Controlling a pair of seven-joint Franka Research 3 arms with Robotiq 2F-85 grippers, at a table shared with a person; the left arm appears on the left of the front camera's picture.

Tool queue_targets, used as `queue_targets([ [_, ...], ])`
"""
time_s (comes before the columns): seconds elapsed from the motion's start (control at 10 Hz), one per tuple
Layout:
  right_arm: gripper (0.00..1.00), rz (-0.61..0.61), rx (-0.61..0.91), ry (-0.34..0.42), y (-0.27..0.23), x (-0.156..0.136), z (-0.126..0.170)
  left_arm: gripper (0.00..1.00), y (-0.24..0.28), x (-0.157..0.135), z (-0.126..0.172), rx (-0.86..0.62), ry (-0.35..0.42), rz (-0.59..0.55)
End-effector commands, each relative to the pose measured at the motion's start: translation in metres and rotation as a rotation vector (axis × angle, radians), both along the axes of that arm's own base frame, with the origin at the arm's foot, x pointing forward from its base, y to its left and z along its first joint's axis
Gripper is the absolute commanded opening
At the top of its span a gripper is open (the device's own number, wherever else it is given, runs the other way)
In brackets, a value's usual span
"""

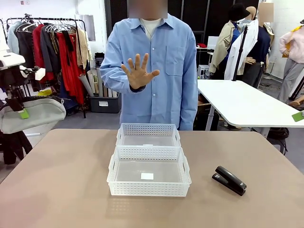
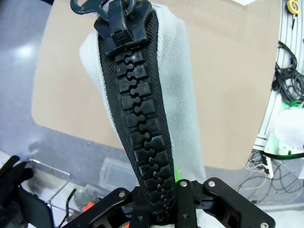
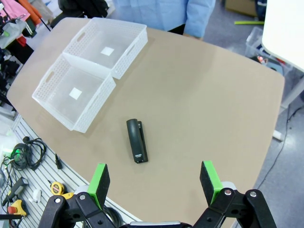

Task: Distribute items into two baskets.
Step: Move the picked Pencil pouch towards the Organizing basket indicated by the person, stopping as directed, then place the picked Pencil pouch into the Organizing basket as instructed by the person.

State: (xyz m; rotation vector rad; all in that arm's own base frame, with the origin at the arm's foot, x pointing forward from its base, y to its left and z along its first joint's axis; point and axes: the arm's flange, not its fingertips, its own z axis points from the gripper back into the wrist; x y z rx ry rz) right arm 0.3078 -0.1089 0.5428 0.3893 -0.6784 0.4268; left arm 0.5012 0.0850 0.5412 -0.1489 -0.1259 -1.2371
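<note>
My left gripper (image 1: 22, 112) hangs off the table's left side, shut on the light-grey fabric pouch (image 1: 40, 116). In the left wrist view the pouch (image 2: 178, 71) and its black zipper (image 2: 137, 118) run up from between the closed fingers of my left gripper (image 2: 164, 192). My right gripper (image 3: 154, 179) is open, high above the table, with nothing between its green pads. The small black stapler (image 3: 136, 140) (image 1: 230, 180) lies on the table below it, right of the baskets. The bigger near basket (image 1: 148, 189) (image 3: 92, 111) and the smaller far basket (image 1: 148, 128) (image 3: 130, 54) touch along their long sides; both are empty.
A person in a blue shirt stands at the far side with one open hand (image 1: 138, 71) raised, palm toward me. A white table (image 1: 247, 102) stands behind at the right and a clothes rack (image 1: 52, 47) at the back left. Cables and tools (image 3: 28, 152) lie beyond the table's edge.
</note>
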Motion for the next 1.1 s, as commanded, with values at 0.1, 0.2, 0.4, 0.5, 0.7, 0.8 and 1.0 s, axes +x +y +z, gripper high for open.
queue_targets([
  [0.1,1.00,0.002,0.007,-0.003,0.0006,-0.0002,0.0008,0.00,0.0001,-0.0016,0.0035,0.004,-0.007,-0.003],
  [0.2,1.00,0.002,0.007,-0.003,0.0006,-0.0002,0.0008,0.00,0.0001,-0.0016,0.0035,0.004,-0.007,-0.003],
  [0.4,1.00,0.002,0.007,-0.003,0.0006,-0.0002,0.0008,0.00,0.0001,-0.0016,0.0035,0.004,-0.007,-0.003],
  [0.5,1.00,0.002,0.007,-0.003,0.0006,-0.0002,0.0008,0.00,0.0001,-0.0016,0.0035,0.004,-0.007,-0.003],
  [0.7,1.00,0.002,0.007,-0.003,0.0006,-0.0002,0.0008,0.00,0.0001,-0.0016,0.0035,0.004,-0.007,-0.003],
  [0.8,1.00,0.002,0.007,-0.003,0.0006,-0.0002,0.0008,0.00,0.0001,-0.0016,0.0035,0.004,-0.007,-0.003],
  [1.0,1.00,0.002,0.007,-0.003,0.0006,-0.0002,0.0008,0.00,0.0001,-0.0016,0.0035,0.004,-0.007,-0.003],
])
